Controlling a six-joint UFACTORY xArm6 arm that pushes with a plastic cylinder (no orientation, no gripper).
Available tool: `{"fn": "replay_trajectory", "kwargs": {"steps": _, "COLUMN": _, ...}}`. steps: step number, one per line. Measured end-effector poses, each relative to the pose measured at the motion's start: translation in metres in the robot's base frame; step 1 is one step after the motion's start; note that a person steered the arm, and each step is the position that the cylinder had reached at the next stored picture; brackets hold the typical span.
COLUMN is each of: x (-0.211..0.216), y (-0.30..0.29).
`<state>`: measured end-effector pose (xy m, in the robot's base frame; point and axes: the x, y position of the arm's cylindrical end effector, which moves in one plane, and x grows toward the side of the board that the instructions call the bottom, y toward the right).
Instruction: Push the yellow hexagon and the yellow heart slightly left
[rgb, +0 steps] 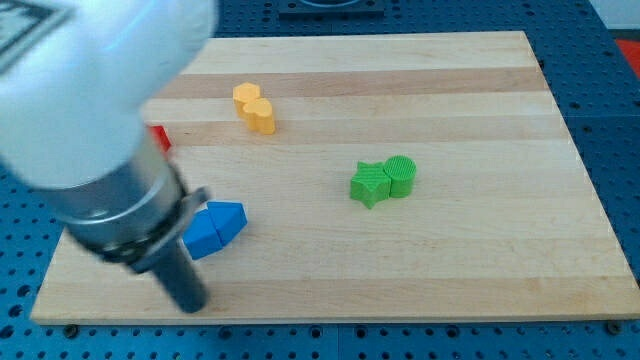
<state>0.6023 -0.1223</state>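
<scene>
A yellow hexagon and a yellow heart touch each other at the board's upper left, the hexagon just above and left of the heart. My dark rod comes down from the large white and grey arm at the view's left. My tip rests near the board's lower left edge, just below and left of the blue blocks and far below the yellow pair.
Two blue blocks sit together right of the rod. A green star touches a green cylinder mid-board. A red block shows partly behind the arm. The wooden board lies on a blue perforated table.
</scene>
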Motion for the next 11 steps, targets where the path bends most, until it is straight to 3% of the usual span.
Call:
{"fn": "replay_trajectory", "kwargs": {"steps": 2, "x": -0.053, "y": 0.198}}
{"fn": "replay_trajectory", "kwargs": {"steps": 3, "x": -0.091, "y": 0.268}}
{"fn": "replay_trajectory", "kwargs": {"steps": 4, "x": -0.16, "y": 0.28}}
{"fn": "replay_trajectory", "kwargs": {"steps": 5, "x": -0.212, "y": 0.241}}
{"fn": "replay_trajectory", "kwargs": {"steps": 6, "x": -0.231, "y": 0.182}}
{"fn": "replay_trajectory", "kwargs": {"steps": 9, "x": -0.273, "y": 0.088}}
{"fn": "replay_trajectory", "kwargs": {"steps": 11, "x": -0.262, "y": 0.042}}
